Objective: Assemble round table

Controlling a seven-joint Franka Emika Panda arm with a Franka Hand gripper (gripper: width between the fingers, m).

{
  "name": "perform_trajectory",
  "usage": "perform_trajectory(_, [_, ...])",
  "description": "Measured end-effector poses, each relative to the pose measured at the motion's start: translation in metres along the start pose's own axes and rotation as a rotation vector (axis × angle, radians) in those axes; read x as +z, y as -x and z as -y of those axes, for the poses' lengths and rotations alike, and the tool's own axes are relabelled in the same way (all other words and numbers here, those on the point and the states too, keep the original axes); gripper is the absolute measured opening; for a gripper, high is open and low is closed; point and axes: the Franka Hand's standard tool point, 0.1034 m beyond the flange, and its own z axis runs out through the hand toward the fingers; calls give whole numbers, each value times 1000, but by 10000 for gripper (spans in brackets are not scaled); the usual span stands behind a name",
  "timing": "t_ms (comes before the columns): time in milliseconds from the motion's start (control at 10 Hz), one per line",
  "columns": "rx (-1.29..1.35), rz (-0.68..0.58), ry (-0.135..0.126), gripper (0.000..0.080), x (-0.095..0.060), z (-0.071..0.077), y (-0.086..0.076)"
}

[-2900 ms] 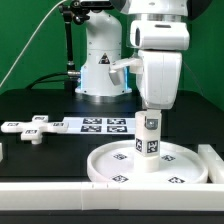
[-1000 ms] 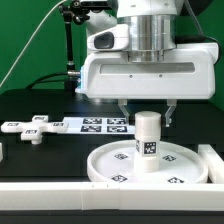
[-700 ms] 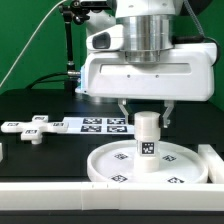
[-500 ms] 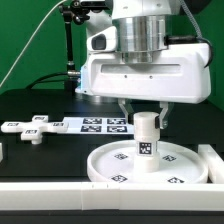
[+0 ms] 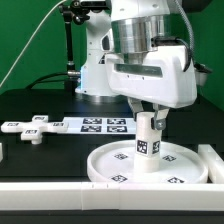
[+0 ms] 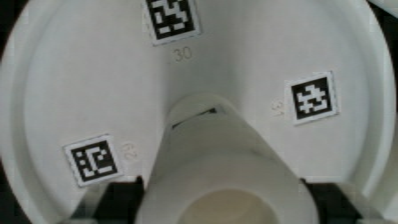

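Gripper (image 5: 149, 114) is clamped on the leg (image 5: 149, 143), which stands upright mid-disc (image 5: 106, 163). Any tilt while twisting could jam the joint, or the fingers could slip round it.

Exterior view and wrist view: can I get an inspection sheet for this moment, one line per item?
Surface: black table; marker board lies flat on it.
Job's things: leg upright near the middle of the round disc; cross-shaped piece lies apart, toward the exterior view's left.
Clutter: long white bar along the near edge.
Grippers: pincer straddles the leg's top; its fingers are closed on it.
Cables: thin cable at the exterior view's left.
Surroundings: green backdrop, black post.
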Motion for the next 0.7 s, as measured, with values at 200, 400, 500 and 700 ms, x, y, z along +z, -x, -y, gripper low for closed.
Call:
perform_trajectory(200, [106,10,-6,410,0,0,1])
perform_trajectory(400, [253,24,-17,410,0,1,0])
perform_trajectory(500, [392,42,-45,410,0,-1,-4])
perform_trajectory(700, [639,84,-89,410,1,-1,-4])
